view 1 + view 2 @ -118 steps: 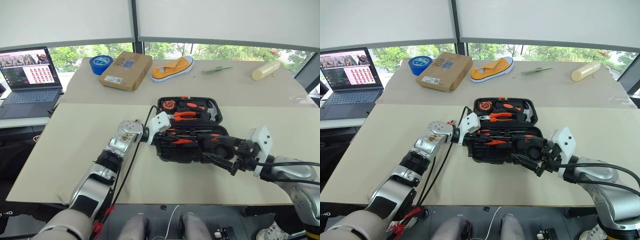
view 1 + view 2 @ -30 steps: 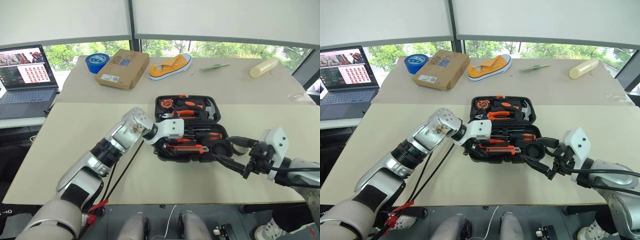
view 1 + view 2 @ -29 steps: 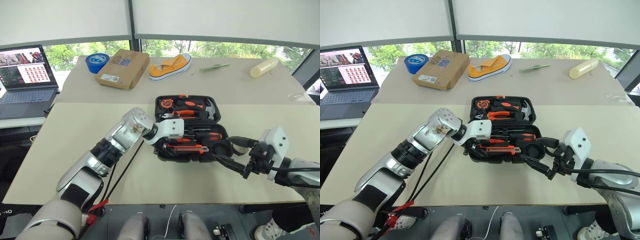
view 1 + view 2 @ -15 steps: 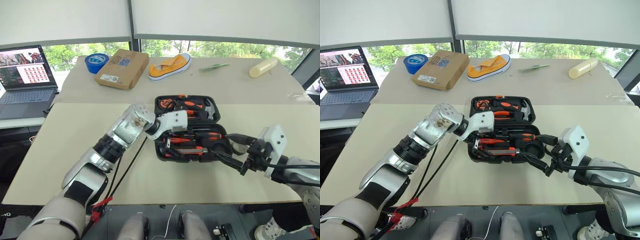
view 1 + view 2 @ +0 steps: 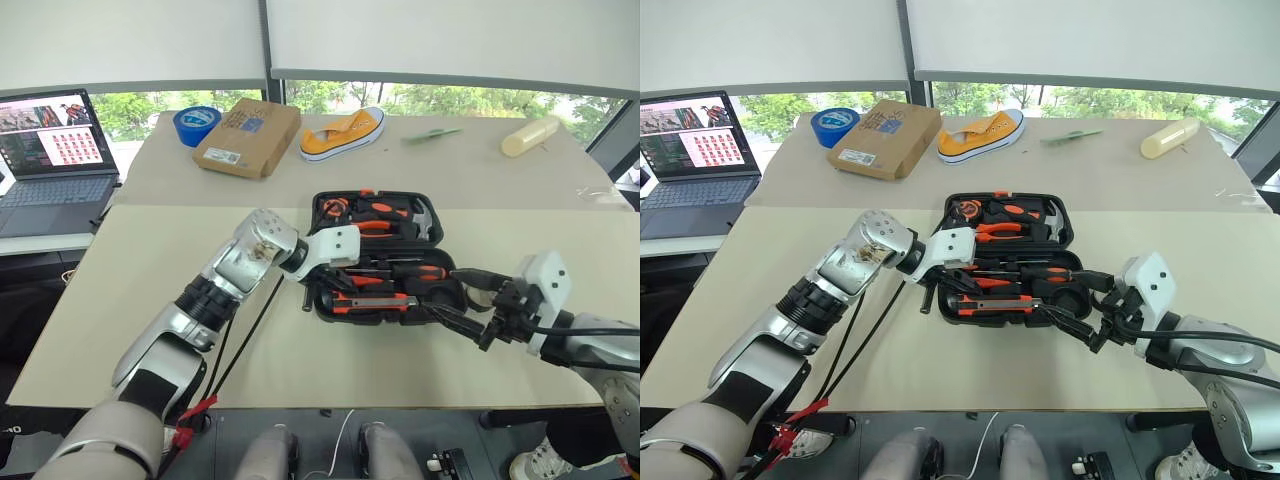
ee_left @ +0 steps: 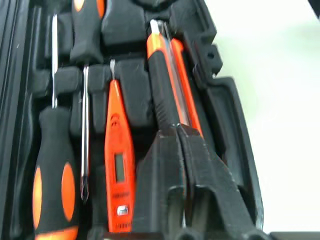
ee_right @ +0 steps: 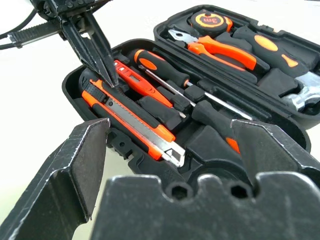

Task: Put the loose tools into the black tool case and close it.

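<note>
Fingers of the left gripper (image 7: 109,75) are pressed together with nothing between them, and their joined tips point down at the butt end of the utility knife (image 7: 132,117), touching it or just short of it; I cannot tell which. Half a second ago the hand was already at the left end of the black tool case (image 5: 390,318), in nearly the same spot. I read this as a nudge to seat the knife, which lies along the front edge of the tray, blade end toward the right gripper (image 5: 455,292). That gripper's jaws are spread as wide as they go and hold nothing; it has kept its station at the case's right front corner throughout. Beside the knife sit the slim orange tester (image 6: 119,165) and the two long screwdrivers (image 7: 165,67) in their recesses. A dark round shape (image 5: 1070,297) at the tray's right end may be the small tape roll, but that is not certain. The lid half lies flat open behind, with the pliers (image 7: 220,47) in it. With the tools apparently in, mainly the closing seems to remain.
</note>
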Controlling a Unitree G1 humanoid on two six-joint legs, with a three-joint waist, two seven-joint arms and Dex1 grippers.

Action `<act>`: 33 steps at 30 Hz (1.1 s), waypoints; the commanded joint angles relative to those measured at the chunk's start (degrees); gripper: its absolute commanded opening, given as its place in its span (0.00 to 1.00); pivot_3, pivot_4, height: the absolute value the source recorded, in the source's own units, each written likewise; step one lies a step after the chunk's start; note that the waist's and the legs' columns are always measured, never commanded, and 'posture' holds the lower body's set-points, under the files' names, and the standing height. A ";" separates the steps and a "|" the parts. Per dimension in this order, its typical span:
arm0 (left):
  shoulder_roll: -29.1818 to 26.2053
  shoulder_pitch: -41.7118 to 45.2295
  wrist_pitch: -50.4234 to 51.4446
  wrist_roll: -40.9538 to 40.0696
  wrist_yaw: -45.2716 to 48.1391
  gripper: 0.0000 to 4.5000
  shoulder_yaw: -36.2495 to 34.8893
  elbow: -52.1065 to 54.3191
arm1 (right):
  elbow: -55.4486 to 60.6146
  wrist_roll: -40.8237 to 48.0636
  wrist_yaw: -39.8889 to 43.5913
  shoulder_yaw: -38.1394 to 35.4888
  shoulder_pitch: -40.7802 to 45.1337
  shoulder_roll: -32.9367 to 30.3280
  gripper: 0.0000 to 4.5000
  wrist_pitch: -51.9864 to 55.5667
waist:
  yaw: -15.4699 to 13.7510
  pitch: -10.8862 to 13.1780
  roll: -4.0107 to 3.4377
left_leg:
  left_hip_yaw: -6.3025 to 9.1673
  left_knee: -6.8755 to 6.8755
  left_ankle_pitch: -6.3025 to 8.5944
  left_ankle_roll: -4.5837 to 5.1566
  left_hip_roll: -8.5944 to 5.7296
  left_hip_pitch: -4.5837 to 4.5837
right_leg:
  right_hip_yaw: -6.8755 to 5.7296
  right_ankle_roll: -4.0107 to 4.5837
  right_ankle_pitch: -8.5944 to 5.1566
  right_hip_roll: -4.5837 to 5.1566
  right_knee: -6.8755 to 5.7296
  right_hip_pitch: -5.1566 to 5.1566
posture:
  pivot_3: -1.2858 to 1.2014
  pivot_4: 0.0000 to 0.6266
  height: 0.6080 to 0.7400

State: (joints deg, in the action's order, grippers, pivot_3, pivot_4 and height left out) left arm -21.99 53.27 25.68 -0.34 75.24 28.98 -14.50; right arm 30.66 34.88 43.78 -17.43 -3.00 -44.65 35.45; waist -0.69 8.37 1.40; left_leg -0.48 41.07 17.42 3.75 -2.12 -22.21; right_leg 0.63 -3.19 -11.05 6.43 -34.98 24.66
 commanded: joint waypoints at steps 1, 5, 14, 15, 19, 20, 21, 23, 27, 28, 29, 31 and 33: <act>-0.19 -0.26 -2.64 1.81 -0.07 0.01 1.52 0.02 | 1.04 0.22 0.38 -1.09 0.06 -0.52 1.00 -0.93 | 0.00 0.00 0.00 | 0.00 0.00 0.00 0.00 0.00 0.00 | 0.00 0.00 0.00 0.00 0.00 0.00 | 0.52 0.24 0.96; -0.16 -0.70 -5.79 5.00 -1.09 0.01 4.03 -2.02 | 1.22 0.17 0.32 -1.32 -0.31 -0.54 1.00 -0.99 | -0.08 0.00 0.00 | 0.00 0.00 0.00 0.00 -0.01 0.02 | 0.01 0.00 0.00 0.00 0.00 -0.01 | 0.52 0.24 0.96; 2.94 -0.71 -9.96 7.29 -3.08 0.01 4.72 -8.49 | 1.70 -0.11 0.06 -1.64 -1.67 -0.42 1.00 -1.24 | -0.44 -0.02 -0.01 | 0.01 0.03 0.06 0.10 -0.02 0.48 | -0.01 -0.02 -0.02 0.06 0.11 -0.53 | 0.52 0.24 0.96; 3.16 -0.72 -9.79 7.11 -2.84 0.01 4.54 -8.55 | 1.75 -0.14 0.02 -1.66 -1.88 -0.37 1.00 -1.29 | -0.46 -0.02 -0.02 | 0.02 0.03 0.06 0.10 -0.01 0.46 | -0.01 -0.02 -0.02 0.05 0.09 -0.52 | 0.52 0.24 0.96; 3.60 -1.55 -10.61 7.45 -2.60 0.01 4.66 -8.60 | 1.89 -0.36 -0.10 -1.77 -2.90 -0.21 1.00 -1.61 | -0.54 -0.03 -0.03 | 0.01 0.03 0.06 0.10 -0.02 0.47 | 0.00 -0.03 -0.02 0.06 0.08 -0.53 | 0.52 0.24 0.96; 3.77 -1.66 -10.57 7.07 -2.61 0.01 4.26 -8.42 | 1.86 -0.41 -0.20 -1.90 -3.06 -0.18 1.00 -1.61 | -0.57 -0.03 -0.03 | 0.01 0.04 0.06 0.11 -0.02 0.47 | 0.00 -0.03 -0.02 0.07 0.07 -0.53 | 0.52 0.24 0.96; 3.96 -1.57 -10.27 6.25 -2.58 0.01 3.39 -8.00 | 1.79 -0.52 -0.31 -2.17 -3.29 -0.19 1.00 -1.62 | -0.62 -0.03 -0.03 | 0.02 0.04 0.06 0.11 -0.03 0.47 | 0.00 -0.03 -0.02 0.07 0.08 -0.53 | 0.52 0.24 0.96; 4.30 -1.28 -10.21 2.54 -3.49 0.01 -1.43 -6.19 | 1.63 -0.59 -0.50 -4.15 -4.72 -0.32 1.00 -1.57 | -0.75 -0.03 -0.03 | 0.02 0.04 0.06 0.11 -0.03 0.46 | -0.01 -0.03 -0.02 0.07 0.08 -0.52 | 0.52 0.24 0.96; 2.63 -2.53 -8.35 -6.18 -4.08 0.12 -12.07 -0.50 | 0.31 0.31 -0.40 -10.28 -8.34 -0.79 1.00 -0.32 | -0.42 -0.02 -0.02 | 0.03 0.04 0.05 0.08 0.00 0.16 | -0.01 -0.03 -0.01 0.07 -0.01 -0.21 | 0.52 0.24 0.96; 1.17 -3.11 -5.57 -8.95 -2.92 0.18 -14.46 1.58 | -0.47 0.29 -0.12 -12.18 -9.53 -1.03 1.00 -0.06 | -0.34 -0.02 -0.03 | 0.04 0.04 0.04 0.06 0.03 0.13 | -0.01 -0.02 -0.01 0.05 -0.03 -0.16 | 0.52 0.24 0.96; -0.25 -3.68 -2.88 -11.35 -1.95 0.25 -16.41 3.46 | -1.29 0.12 0.26 -13.77 -10.60 -1.32 1.00 0.12 | -0.17 -0.02 -0.03 | 0.04 0.02 0.03 0.05 0.03 0.14 | -0.01 -0.02 -0.01 0.05 -0.03 -0.16 | 0.52 0.24 0.96; -3.55 -4.72 4.21 -16.91 -0.19 0.41 -20.28 7.96 | -3.74 -0.63 1.41 -16.60 -12.55 -2.32 1.00 -0.03 | 0.12 -0.03 -0.05 | 0.04 -0.05 0.03 0.04 0.04 0.17 | 0.00 -0.02 -0.01 0.05 -0.02 -0.17 | 0.52 0.24 0.96; -7.54 -6.83 9.94 -22.06 1.38 0.57 -23.67 13.27 | -7.88 -1.62 2.68 -17.58 -12.44 -4.34 1.00 -0.55 | 0.40 -0.04 -0.10 | 0.03 -0.08 0.03 0.04 0.04 0.26 | 0.03 -0.02 -0.02 0.03 -0.01 -0.21 | 0.52 0.24 0.96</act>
State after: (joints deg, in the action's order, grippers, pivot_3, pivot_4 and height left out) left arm -26.91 48.01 29.78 -16.41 74.60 8.96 -7.25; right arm 25.47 34.21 45.08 -32.27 -16.32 -47.01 35.46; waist -0.29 8.33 1.31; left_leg -0.46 40.97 17.45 3.80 -2.07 -21.92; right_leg 0.68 -3.21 -11.07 6.46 -34.99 24.42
